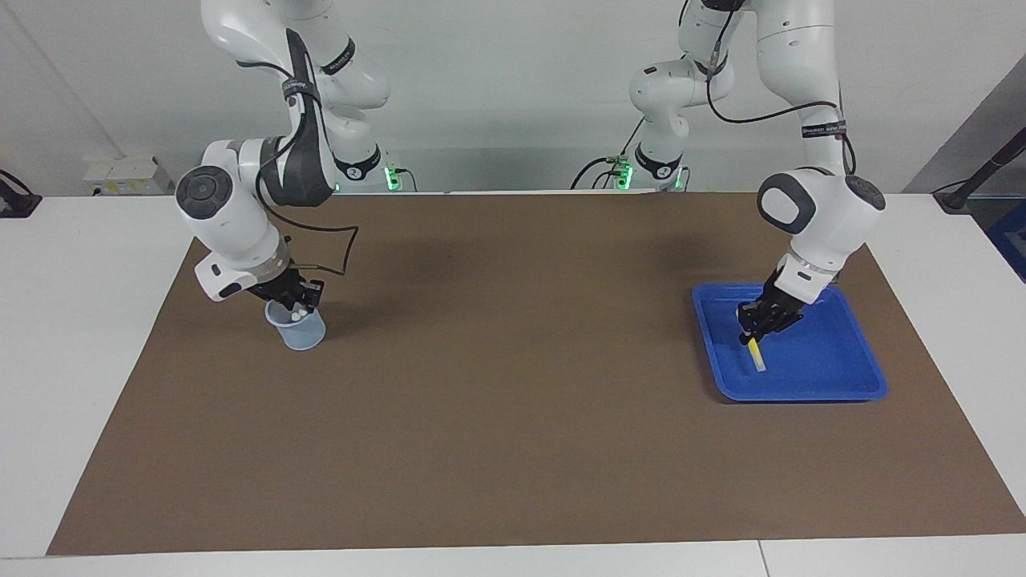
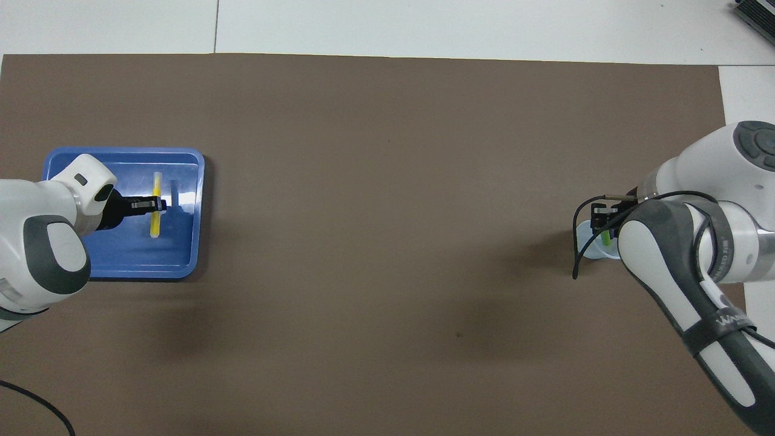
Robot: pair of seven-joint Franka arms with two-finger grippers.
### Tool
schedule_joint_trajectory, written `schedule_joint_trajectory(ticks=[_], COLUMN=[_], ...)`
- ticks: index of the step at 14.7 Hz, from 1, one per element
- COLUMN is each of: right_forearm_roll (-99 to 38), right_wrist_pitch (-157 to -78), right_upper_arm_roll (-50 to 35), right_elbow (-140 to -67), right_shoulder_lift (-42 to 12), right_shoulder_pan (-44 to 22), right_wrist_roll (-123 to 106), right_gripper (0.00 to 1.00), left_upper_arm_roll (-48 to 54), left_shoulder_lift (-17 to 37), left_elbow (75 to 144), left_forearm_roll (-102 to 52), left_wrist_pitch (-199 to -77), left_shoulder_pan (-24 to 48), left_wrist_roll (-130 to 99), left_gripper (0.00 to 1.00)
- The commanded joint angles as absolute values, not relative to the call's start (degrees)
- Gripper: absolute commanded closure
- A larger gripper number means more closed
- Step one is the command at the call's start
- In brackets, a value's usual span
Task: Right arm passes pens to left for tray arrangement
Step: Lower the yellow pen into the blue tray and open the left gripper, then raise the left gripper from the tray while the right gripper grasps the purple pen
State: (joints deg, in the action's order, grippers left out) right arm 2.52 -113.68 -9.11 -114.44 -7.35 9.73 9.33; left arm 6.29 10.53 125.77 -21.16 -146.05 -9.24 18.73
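Note:
The blue tray [image 1: 826,357] lies at the left arm's end of the table, also in the overhead view [image 2: 181,248]. My left gripper [image 1: 755,335] is low inside it, shut on the yellow pen [image 1: 757,359], which slants down to the tray floor and also shows in the overhead view [image 2: 155,225]. My right gripper [image 1: 293,301] is at the mouth of the pale-blue cup [image 1: 300,336] at the right arm's end. The green pen [image 2: 604,237] stands in that cup under the gripper. Pale pen tips [image 1: 297,314] show in the cup. The purple pen is hidden.
A brown mat [image 1: 513,385] covers the table between the cup and the tray. The white tabletop [image 1: 72,336] borders it on three sides. A black cable [image 2: 578,254] loops down from the right wrist beside the cup.

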Motion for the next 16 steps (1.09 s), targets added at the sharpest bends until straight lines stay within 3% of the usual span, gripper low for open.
schedule_joint_trajectory(ticks=[1,3,5,9,10,11,13,14,16], right_forearm_roll=[4.31,4.31,4.31,4.31,4.31,4.31,4.31,4.31,4.31], right_wrist_pitch=[-115.83,-116.54,-116.63,-116.46,-116.11,-116.28,-116.63,-116.63,-116.54], right_upper_arm_roll=[-9.84,-9.93,-9.93,-9.93,-9.93,-9.84,-9.84,-9.84,-9.93], right_elbow=[-114.87,-114.87,-114.87,-114.96,-114.87,-114.87,-114.87,-114.79,-114.61], right_shoulder_lift=[-7.38,-7.47,-7.65,-7.56,-7.56,-7.56,-7.65,-7.65,-7.65], right_shoulder_pan=[11.95,12.57,12.48,12.48,12.57,12.57,12.74,12.74,12.48], right_wrist_roll=[6.6,6.42,6.42,6.24,5.54,4.32,3.87,3.87,3.96], right_gripper=[0.52,0.5,0.4,0.42,0.49,0.57,0.64,0.62,0.42], left_upper_arm_roll=[5.8,5.71,5.63,5.63,5.63,5.63,5.71,5.71,5.71], left_shoulder_lift=[12.56,13.27,13.27,13.36,13.36,13.36,13.36,13.36,13.36], left_elbow=[126.47,126.65,126.65,126.56,126.56,126.48,126.47,126.39,126.21], left_forearm_roll=[-19.78,-19.69,-19.69,-19.69,-19.43,-19.42,-19.34,-19.34,-19.34], left_wrist_pitch=[-150.63,-151.26,-151.26,-151.26,-151.35,-151.26,-151.17,-151.08,-150.82], left_shoulder_pan=[-8.53,-8.17,-8.17,-8.44,-8.35,-8.35,-8.79,-8.79,-8.88], left_wrist_roll=[18.1,18.02,18.02,18.45,18.63,19.33,20.65,20.65,20.65], left_gripper=[1.0,1.0,1.0,1.0,0.88,0.68,0.47,0.42,0.33])
